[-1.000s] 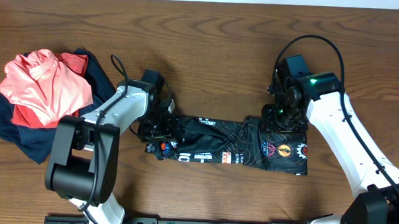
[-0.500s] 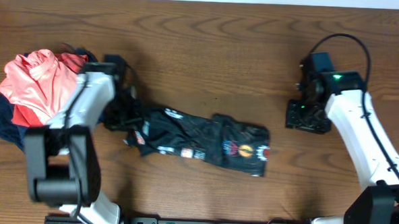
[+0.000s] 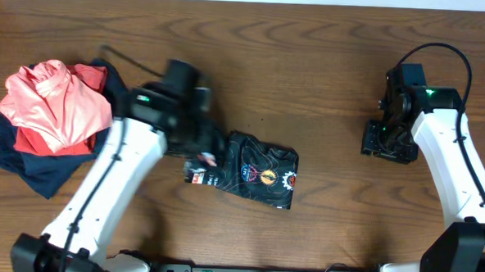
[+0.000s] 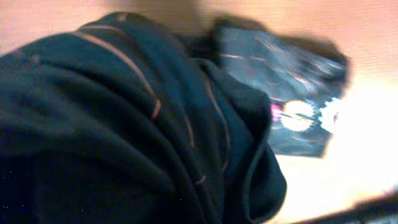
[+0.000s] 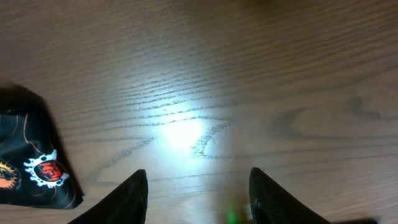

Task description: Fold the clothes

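The black jersey (image 3: 253, 171) lies as a short folded bundle in the middle of the table, with round logos on top. My left gripper (image 3: 200, 141) is blurred with motion at the bundle's left end. In the left wrist view, dark bunched jersey cloth (image 4: 124, 137) fills the frame and hides the fingers, so the gripper looks shut on it. The logo end (image 4: 298, 112) lies beyond. My right gripper (image 3: 383, 145) is open and empty over bare wood, well to the right of the jersey. In the right wrist view (image 5: 198, 173) the jersey's corner (image 5: 37, 168) is at the far left.
A pile of salmon-pink and red garments (image 3: 55, 103) on a navy-blue garment (image 3: 12, 160) lies at the table's left edge. Bare wood table (image 3: 335, 83) surrounds the jersey. A black cable loops over the right arm (image 3: 443, 54).
The right gripper let go of the jersey's right end and drew back to the right. The left arm dragged the jersey left, then swung right. The long strip is now a short bundle.
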`<control>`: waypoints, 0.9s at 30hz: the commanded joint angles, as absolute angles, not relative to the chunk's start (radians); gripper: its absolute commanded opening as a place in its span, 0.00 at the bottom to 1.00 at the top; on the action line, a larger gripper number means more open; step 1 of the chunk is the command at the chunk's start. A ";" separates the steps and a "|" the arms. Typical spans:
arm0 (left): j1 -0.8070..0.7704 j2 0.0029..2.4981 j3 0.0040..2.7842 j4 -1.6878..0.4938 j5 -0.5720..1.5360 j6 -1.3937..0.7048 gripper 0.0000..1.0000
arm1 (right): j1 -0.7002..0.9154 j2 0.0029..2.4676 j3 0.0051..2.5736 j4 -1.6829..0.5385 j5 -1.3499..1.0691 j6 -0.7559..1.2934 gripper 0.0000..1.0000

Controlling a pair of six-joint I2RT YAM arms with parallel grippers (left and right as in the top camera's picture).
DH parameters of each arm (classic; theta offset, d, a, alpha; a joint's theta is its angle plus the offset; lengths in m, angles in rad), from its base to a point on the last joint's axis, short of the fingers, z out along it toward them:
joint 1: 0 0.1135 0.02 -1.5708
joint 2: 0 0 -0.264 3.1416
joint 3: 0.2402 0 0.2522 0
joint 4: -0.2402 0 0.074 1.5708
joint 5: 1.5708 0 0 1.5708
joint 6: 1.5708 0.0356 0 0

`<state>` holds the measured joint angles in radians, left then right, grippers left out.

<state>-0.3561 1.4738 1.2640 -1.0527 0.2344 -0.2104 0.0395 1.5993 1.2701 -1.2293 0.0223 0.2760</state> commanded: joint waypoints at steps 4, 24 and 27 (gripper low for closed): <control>-0.596 1.560 1.280 -0.962 0.250 -0.297 0.07 | 0.031 1.595 1.266 -1.243 0.026 0.260 0.50; -0.743 1.617 1.319 -0.810 0.225 -0.218 0.59 | 0.033 1.595 1.266 -1.248 -0.017 0.218 0.64; -0.645 1.522 1.319 -0.822 0.181 -0.219 0.68 | 0.034 1.595 1.266 -1.249 -0.031 0.208 0.65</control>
<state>-0.7261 1.6253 1.2713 -0.8120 0.2371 -0.2413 0.0395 1.5993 1.2682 -1.2484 -0.0051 0.2363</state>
